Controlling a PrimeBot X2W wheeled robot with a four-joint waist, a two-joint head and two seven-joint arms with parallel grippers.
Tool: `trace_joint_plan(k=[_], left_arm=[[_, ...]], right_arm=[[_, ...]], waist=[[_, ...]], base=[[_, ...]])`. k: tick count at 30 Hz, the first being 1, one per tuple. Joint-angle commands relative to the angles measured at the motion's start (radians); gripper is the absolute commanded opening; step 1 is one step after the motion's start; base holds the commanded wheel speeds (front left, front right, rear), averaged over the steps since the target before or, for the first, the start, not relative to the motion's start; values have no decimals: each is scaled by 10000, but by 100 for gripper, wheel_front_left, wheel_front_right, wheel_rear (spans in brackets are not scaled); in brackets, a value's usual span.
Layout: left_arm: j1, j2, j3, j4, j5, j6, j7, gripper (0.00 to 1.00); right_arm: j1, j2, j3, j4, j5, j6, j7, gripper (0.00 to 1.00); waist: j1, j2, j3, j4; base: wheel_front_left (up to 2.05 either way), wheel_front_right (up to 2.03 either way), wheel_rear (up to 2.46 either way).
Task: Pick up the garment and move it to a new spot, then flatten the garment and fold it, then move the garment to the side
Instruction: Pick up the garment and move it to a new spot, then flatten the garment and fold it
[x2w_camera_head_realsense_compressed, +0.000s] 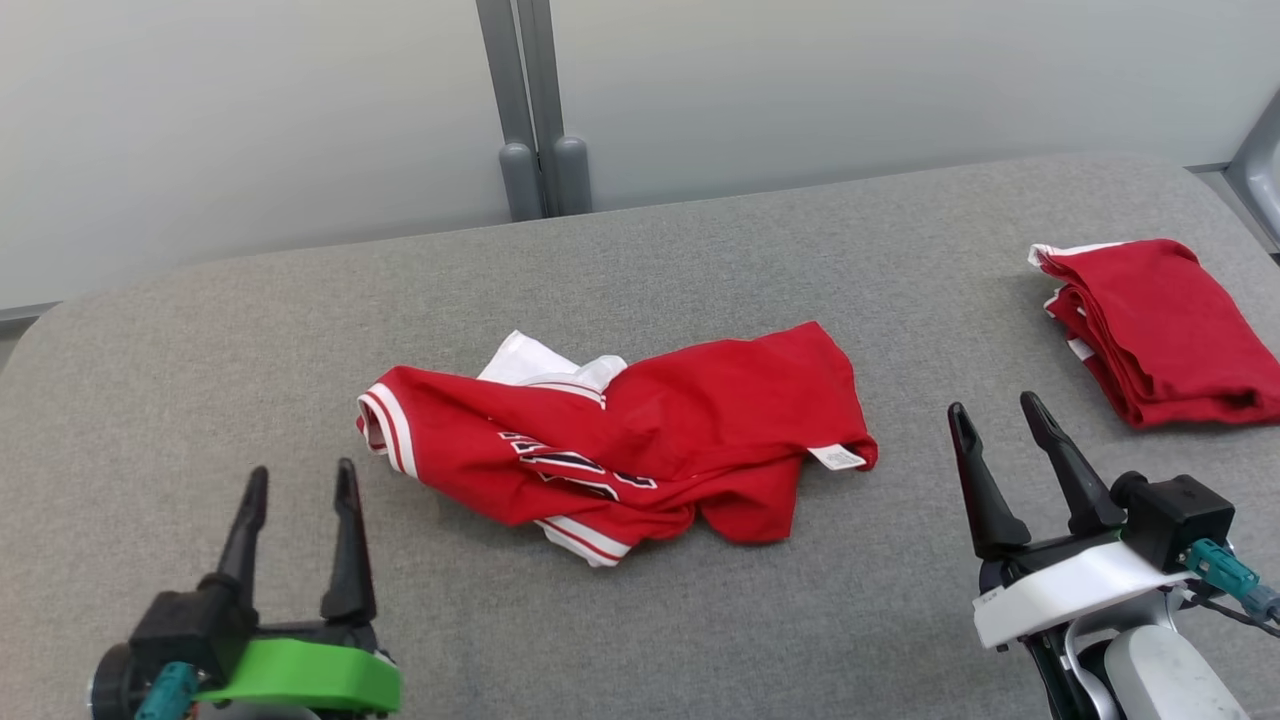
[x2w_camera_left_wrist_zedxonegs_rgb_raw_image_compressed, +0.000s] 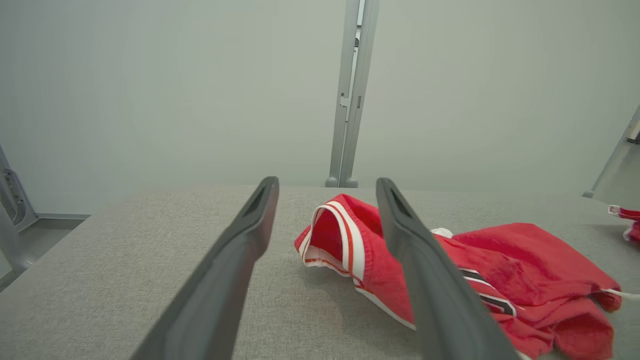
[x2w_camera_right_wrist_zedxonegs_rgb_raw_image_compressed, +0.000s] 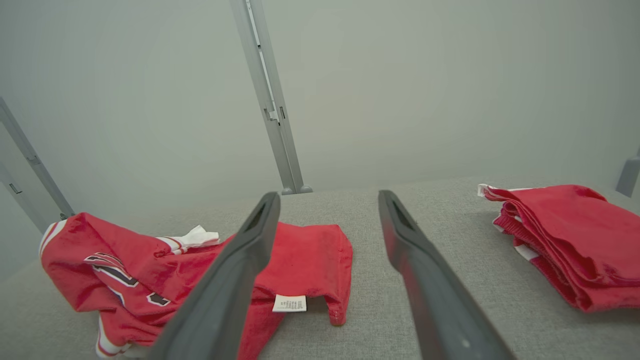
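Red cloth with white-striped trim and dark lettering, the garment (x2w_camera_head_realsense_compressed: 620, 440) lies crumpled at mid-frame on the grey table (x2w_camera_head_realsense_compressed: 700, 250). Its long axis runs left to right, with a white label at its right corner. It sits between the two hands: the left hand (x2w_camera_head_realsense_compressed: 302, 468), just below the striped sleeve end, looks nearer than the right hand (x2w_camera_head_realsense_compressed: 994, 403). Both have fingers apart, holding nothing. A folded red pile (x2w_camera_head_realsense_compressed: 1160, 320) rests at upper right.

- A grey fabric-covered table (x2w_camera_head_realsense_compressed: 200, 330) with rounded corners is seen.
- It is backed by pale, matte wall panels (x2w_camera_head_realsense_compressed: 250, 120).
- The panels are divided by a grey metal post (x2w_camera_head_realsense_compressed: 528, 90).
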Motion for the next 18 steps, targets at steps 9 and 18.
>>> trace_joint_plan(k=[9, 18], left_arm=[[365, -902, 493, -106, 842, -545, -47, 100], [382, -1363, 910, -27, 1312, -1050, -41, 100]], right_arm=[[130, -129, -12, 123, -54, 1, -26, 100], [131, -236, 33, 305, -59, 1, -26, 100]], waist=[[0, -1, -20, 20], [0, -1, -8, 69]], base=[[0, 0, 0], [0, 0, 0]])
